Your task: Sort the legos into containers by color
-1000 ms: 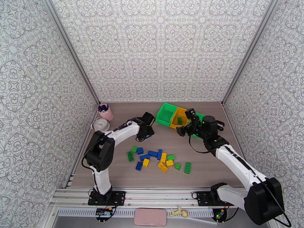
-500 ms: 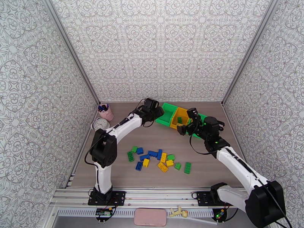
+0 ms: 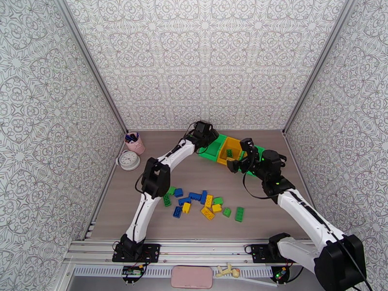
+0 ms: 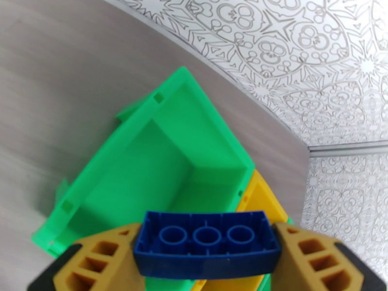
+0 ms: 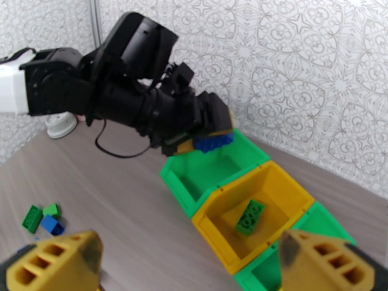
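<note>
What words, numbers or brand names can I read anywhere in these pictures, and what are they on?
No text can be read.
Round white clock beside the pink pen cup: dial marks too small to read.
Blue lego held in the left pincer: hollow underside showing, no lettering visible.

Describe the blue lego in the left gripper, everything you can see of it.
The blue lego is a dark, glossy plastic brick, oblong, seen from its hollow underside, where three round tubes sit in a row. The left gripper clamps it by its short ends, with a yellow-orange finger on each. It hangs in the air above one end of the green end bin, touching nothing else.
</note>
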